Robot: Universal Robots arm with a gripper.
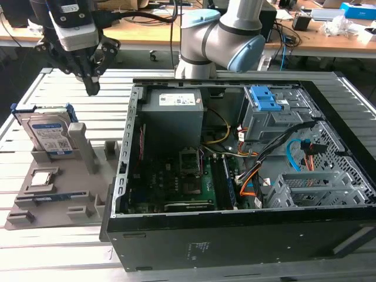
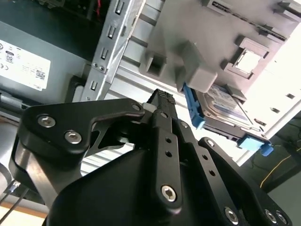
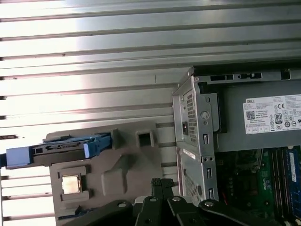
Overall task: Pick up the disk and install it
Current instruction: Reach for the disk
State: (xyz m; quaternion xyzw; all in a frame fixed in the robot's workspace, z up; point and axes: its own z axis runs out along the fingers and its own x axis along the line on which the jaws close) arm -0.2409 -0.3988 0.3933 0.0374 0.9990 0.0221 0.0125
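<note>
Up high, the claw (image 1: 92, 88) hangs with its two fingers pressed together, holding nothing. It is near the disk (image 1: 47, 132) but not touching it. The disk stands on its short edge in the grey holder (image 1: 35, 205), beside the case (image 1: 235, 235), on the exterior view's left. Its label faces that camera. Its short side lies level and points toward the case.

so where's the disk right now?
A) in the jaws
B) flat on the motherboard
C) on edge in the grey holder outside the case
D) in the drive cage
C: the disk stands on edge in the grey holder beside the case, gripper clear of it.
</note>
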